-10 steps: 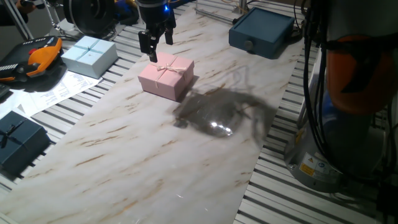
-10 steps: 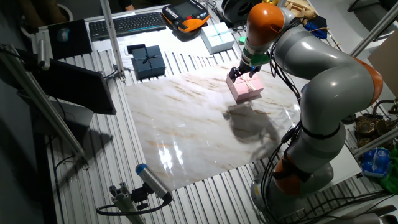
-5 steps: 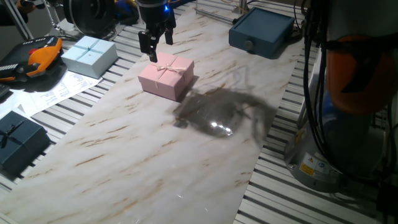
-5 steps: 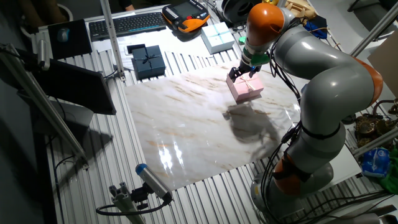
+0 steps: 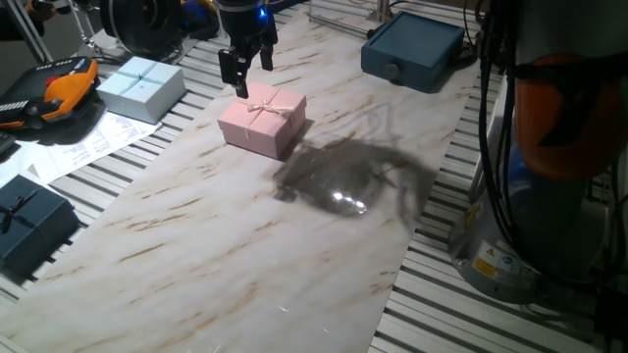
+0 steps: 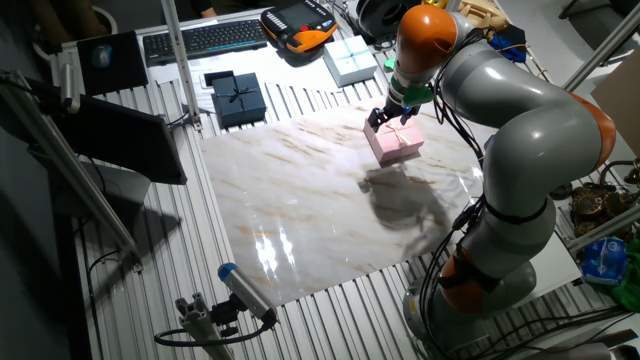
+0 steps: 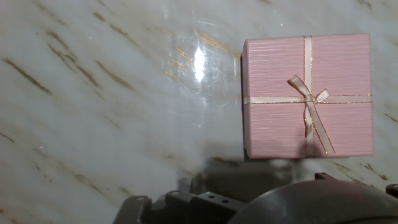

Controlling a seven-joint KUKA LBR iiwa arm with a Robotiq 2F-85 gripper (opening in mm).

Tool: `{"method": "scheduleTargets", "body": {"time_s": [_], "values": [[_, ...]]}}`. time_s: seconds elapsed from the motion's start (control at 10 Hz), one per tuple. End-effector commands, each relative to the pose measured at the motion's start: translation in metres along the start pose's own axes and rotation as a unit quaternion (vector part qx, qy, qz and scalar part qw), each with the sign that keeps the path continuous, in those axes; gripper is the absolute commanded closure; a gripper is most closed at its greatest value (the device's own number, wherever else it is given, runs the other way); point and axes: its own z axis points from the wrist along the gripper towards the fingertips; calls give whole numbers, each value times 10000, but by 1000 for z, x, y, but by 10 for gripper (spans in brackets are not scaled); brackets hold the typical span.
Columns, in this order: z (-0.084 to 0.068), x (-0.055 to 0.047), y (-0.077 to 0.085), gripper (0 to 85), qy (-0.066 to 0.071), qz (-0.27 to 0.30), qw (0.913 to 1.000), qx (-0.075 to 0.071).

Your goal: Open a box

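Overhead, the gripper hangs just off the box's far edge, at about 11 o'clock from it, its fingers apart and touching nothing. That pink box sits closed on the marble sheet, bow on its lid. From the hand view the fingertips cannot be made out; only the dark housing shows at 6 o'clock.

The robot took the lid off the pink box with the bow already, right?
Not yet. In the hand view the lid, with its ribbon bow, is on the pink box, closed. One fixed view shows the hand hanging beside the box, not touching it.
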Motion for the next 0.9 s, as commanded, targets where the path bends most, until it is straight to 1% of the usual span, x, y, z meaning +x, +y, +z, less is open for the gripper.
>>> {"method": "scheduleTargets", "body": {"time_s": [0.0, 0.3, 0.5, 0.7, 0.8], "values": [[-1, 0, 0, 850, 454, 107, 9984, 335], [-5, -1, 0, 850, 484, 109, 9982, 351], [-5, -3, 1, 850, 469, 108, 9982, 351], [-3, -5, 0, 850, 262, 93, 9990, 348], [0, -6, -4, 850, 164, 67, 9993, 324]]}}
